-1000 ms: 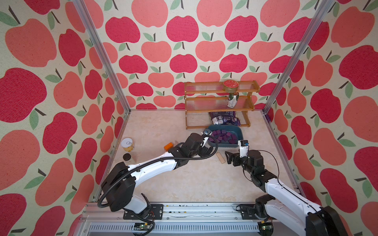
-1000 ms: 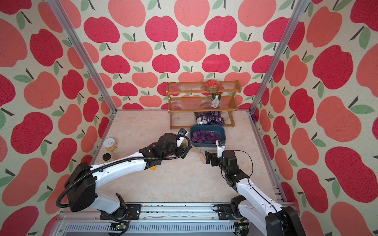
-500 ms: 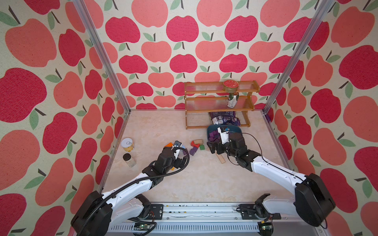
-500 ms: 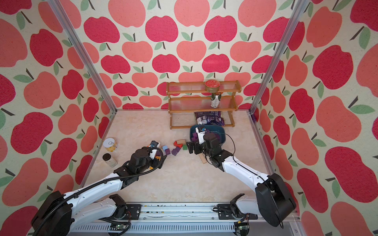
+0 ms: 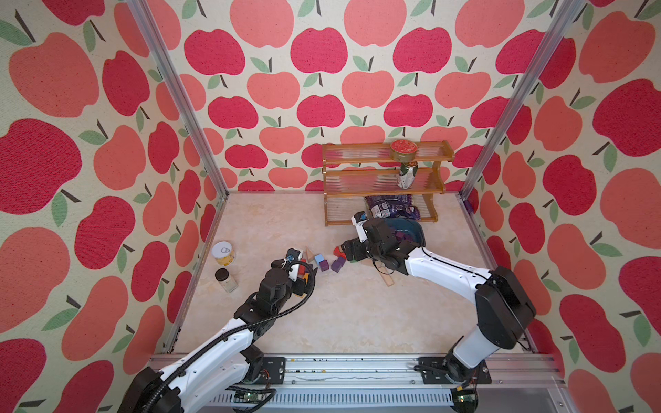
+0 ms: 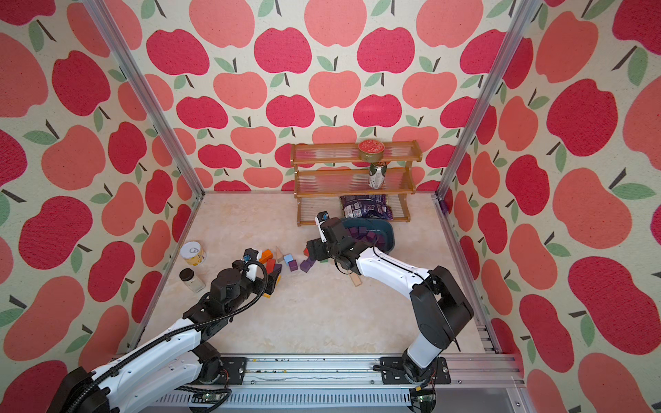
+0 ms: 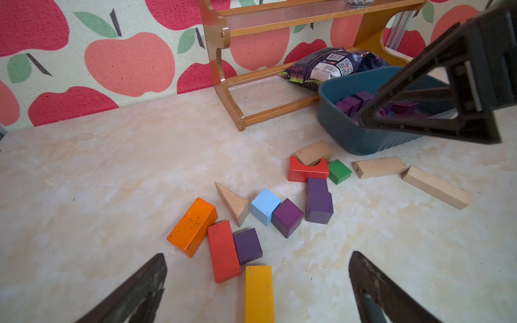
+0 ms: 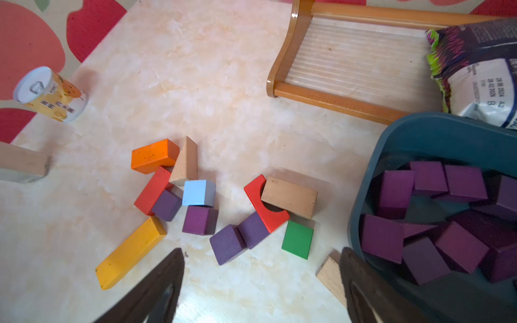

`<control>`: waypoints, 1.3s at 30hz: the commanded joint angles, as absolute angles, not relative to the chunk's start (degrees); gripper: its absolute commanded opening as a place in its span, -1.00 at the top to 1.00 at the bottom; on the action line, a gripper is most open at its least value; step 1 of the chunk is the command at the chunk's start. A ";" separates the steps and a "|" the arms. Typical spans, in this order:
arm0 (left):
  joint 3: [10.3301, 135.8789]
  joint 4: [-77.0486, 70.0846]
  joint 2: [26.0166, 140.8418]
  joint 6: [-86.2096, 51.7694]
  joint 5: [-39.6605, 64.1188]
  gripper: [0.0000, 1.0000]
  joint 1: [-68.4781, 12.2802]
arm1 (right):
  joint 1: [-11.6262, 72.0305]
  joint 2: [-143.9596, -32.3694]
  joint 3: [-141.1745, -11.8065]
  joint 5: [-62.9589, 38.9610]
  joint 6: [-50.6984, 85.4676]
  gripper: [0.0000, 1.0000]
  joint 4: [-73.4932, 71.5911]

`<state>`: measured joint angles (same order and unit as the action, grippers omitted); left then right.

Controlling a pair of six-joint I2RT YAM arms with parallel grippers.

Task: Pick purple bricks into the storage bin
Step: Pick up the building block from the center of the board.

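Note:
Several loose purple bricks lie on the table among coloured blocks; two of them show in both top views. The teal storage bin stands in front of the rack and holds several more purple bricks. My right gripper hangs open and empty beside the bin, just above a pair of purple bricks. My left gripper is open and empty, low over a yellow plank and a purple brick. The right gripper crosses the bin in the left wrist view.
Orange, red, light-blue and green blocks and tan planks mix with the purple ones. A wooden rack with cans and a snack bag stands behind. A tin and a jar stand at the left wall.
The left arm pulled back from the bin to the near side of the block cluster. The right arm swung in from the front right to the blocks beside the bin, its jaws narrowing slightly.

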<state>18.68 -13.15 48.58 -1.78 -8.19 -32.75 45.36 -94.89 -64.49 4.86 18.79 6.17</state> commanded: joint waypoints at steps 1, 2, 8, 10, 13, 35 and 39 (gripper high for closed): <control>18.35 -12.93 49.86 -4.04 -9.72 -0.99 -31.43 | 45.52 -98.00 -65.71 0.19 17.29 -0.67 8.57; 18.44 -13.00 50.08 -3.98 -9.29 -0.99 -31.26 | 45.60 -98.62 -66.18 -0.57 17.10 -0.64 8.76; 18.02 -13.89 49.65 -3.96 -8.18 -0.99 -30.81 | 45.85 -101.05 -66.69 -1.85 15.19 -0.54 8.34; 18.02 -13.74 49.57 -4.04 -8.47 -0.99 -30.71 | 45.87 -101.56 -66.53 -2.76 14.25 -0.49 7.75; 18.02 -13.55 49.57 -4.22 -8.70 -0.99 -30.41 | 45.92 -102.14 -65.85 -4.18 13.88 -0.38 6.28; 18.02 -13.24 50.01 -5.15 -8.53 -0.99 -29.71 | 49.18 -111.31 -73.46 -0.55 10.66 -0.25 10.94; 18.02 -13.13 49.65 -5.33 -8.44 -0.99 -29.52 | 49.81 -112.47 -75.14 0.46 9.35 -0.25 12.83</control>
<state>18.68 -13.13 49.98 -4.12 -8.51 -29.85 49.15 -111.28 -73.19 -1.10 11.70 9.69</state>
